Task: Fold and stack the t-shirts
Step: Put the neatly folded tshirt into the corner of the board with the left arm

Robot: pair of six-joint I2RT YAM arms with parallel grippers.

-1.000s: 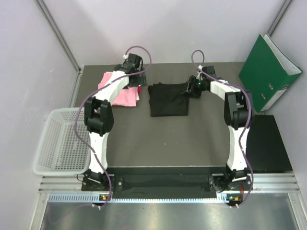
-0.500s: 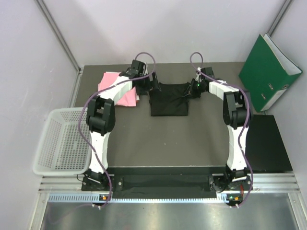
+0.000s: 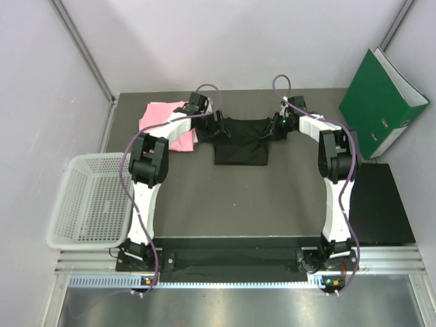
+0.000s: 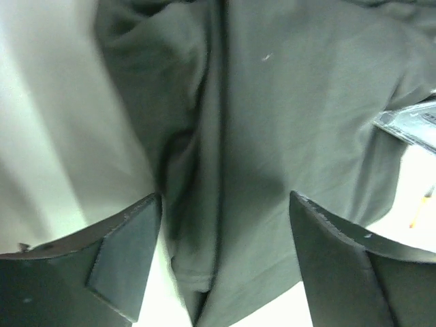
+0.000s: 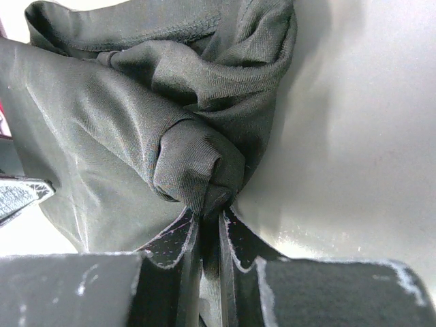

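The black t-shirt lies folded at the back middle of the table. My right gripper is at its far right corner. In the right wrist view that gripper is shut on a bunched fold of the black cloth. My left gripper is at the shirt's far left corner. It is open in the left wrist view, with its fingers on either side of a ridge of black cloth. The pink t-shirts lie stacked to the left of the black one.
A white mesh basket hangs off the table's left edge. A green binder leans at the back right, with a black block in front of it. Grey walls close in the back and sides.
My left gripper has moved right, from over the pink shirts to the black shirt's left corner. My right gripper has shut on the shirt's right corner.
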